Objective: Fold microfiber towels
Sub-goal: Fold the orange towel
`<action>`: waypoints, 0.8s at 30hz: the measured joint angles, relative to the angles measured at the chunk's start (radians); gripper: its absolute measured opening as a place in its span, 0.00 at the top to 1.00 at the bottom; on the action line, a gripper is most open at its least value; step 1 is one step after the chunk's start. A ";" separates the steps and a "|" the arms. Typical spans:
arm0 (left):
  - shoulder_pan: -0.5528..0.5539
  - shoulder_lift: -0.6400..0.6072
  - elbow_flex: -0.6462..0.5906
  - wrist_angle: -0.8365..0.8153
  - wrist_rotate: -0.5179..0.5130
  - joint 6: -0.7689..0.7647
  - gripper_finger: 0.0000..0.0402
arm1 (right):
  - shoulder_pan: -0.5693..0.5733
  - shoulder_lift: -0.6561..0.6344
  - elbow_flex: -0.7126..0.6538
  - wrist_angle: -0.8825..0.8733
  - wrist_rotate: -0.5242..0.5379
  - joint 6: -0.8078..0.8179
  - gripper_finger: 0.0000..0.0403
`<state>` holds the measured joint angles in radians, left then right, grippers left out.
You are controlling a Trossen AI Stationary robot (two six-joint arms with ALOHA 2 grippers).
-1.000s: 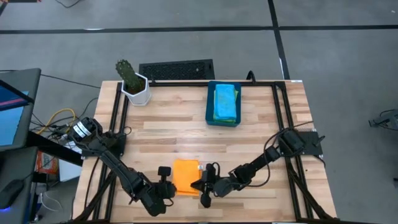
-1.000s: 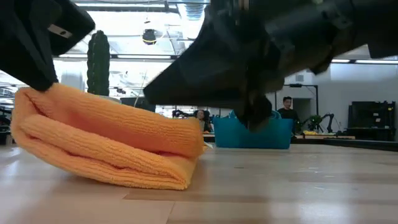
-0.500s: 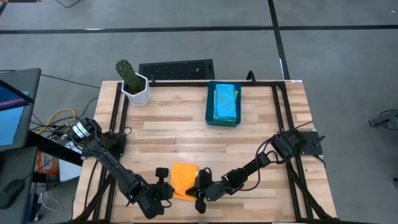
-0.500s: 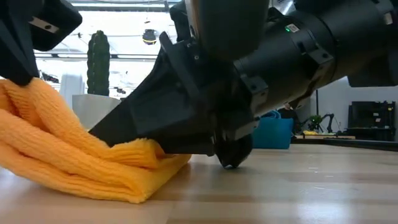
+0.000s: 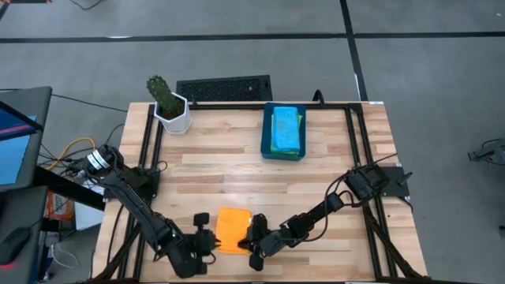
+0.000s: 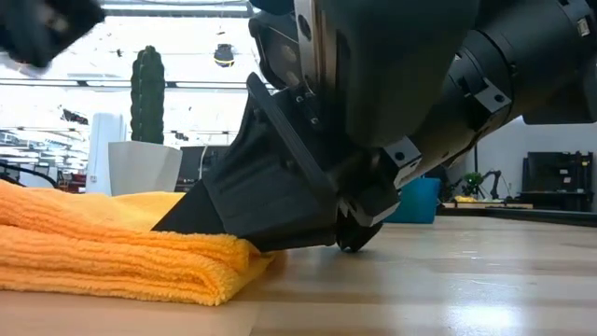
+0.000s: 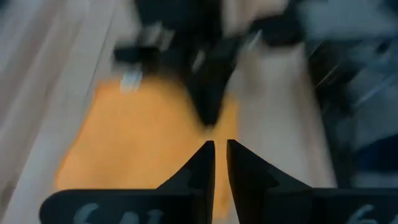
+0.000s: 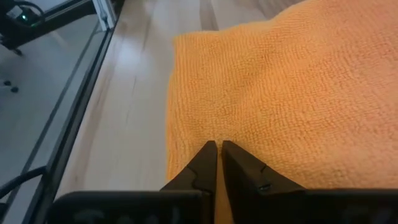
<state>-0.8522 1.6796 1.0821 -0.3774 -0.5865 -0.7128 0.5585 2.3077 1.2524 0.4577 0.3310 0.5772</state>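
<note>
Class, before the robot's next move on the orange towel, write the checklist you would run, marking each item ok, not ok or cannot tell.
1. Orange towel lies folded and flat on the table: ok.
2. Right tool rests at the towel's edge, fingers nearly together; gripping cloth: cannot tell.
3. Left tool is above the towel with nothing between its fingers: ok.
4. Blue bin holding other towels stands well away from both arms: ok.
5. Potted cactus is upright at the far corner: ok.

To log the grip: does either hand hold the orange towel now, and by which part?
It cannot be told. The right hand, fingers nearly together, presses the folded orange microfiber towel at its edge; no pinched cloth shows. The left hand holds nothing.
</note>
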 joint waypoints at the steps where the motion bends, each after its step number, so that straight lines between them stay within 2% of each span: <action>1: -0.006 0.008 0.001 0.060 -0.025 0.039 0.92 | 0.000 0.000 0.000 -0.001 0.000 -0.001 0.87; 4: -0.007 0.062 0.001 0.167 -0.042 0.126 0.93 | 0.000 0.000 -0.001 -0.001 -0.001 -0.003 0.87; 11: -0.003 0.137 -0.059 0.218 -0.081 0.043 0.96 | 0.004 0.000 -0.003 -0.001 -0.012 -0.007 0.87; 18: -0.017 0.249 -0.098 0.387 -0.007 -0.009 0.99 | 0.019 -0.017 -0.007 0.016 -0.004 0.014 0.87; 24: -0.047 0.316 -0.095 0.407 -0.028 -0.115 1.00 | 0.051 -0.062 0.010 0.013 0.136 0.011 0.88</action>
<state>-0.8997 1.9957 0.9874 0.0294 -0.6147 -0.8282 0.6094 2.2461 1.2626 0.4704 0.4672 0.5886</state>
